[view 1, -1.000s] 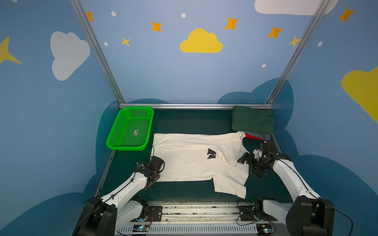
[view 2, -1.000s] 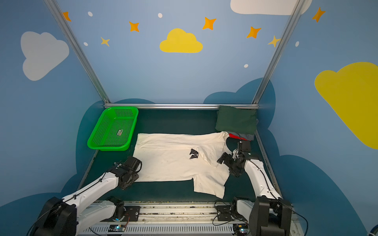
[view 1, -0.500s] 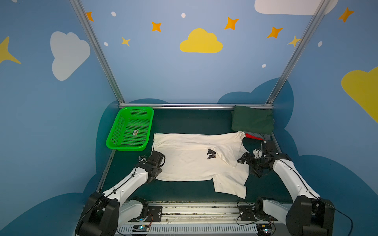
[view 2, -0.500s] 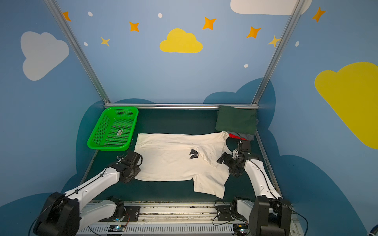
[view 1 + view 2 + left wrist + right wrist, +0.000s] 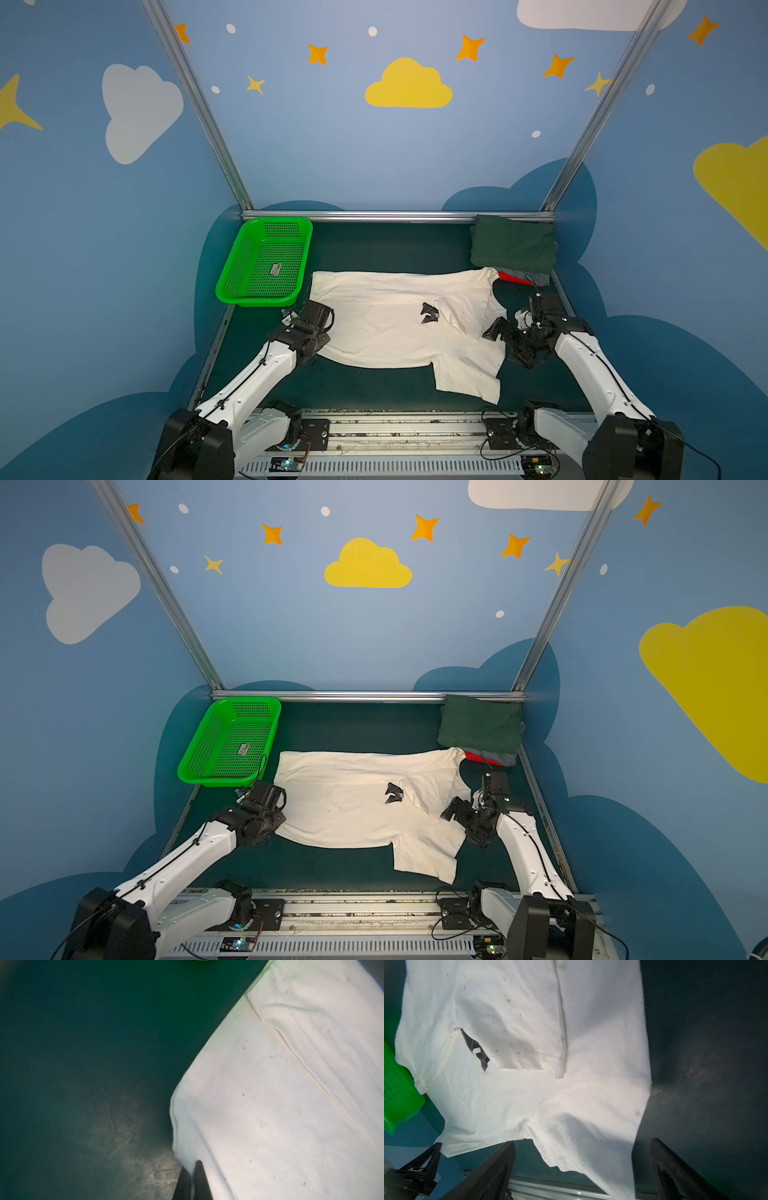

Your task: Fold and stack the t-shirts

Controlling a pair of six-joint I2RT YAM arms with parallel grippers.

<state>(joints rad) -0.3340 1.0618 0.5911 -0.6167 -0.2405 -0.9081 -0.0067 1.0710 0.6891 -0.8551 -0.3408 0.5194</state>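
Note:
A cream-white t-shirt lies spread out on the dark green table, a small black print patch showing at a fold. My left gripper is at the shirt's left edge, shut on that cloth edge. My right gripper hovers open over the shirt's right side, with a sleeve below its spread fingers. A folded dark green t-shirt tops a stack at the back right, with grey and red layers peeking out beneath.
A bright green perforated basket stands at the back left, close to the shirt's far left corner. A metal rail runs along the back, and the arm bases sit at the front edge.
My left gripper has slid a little toward the back along the shirt's left edge and closed on the cloth. The right arm has barely moved, and the shirt's front left corner has been lifted and drawn toward the back.

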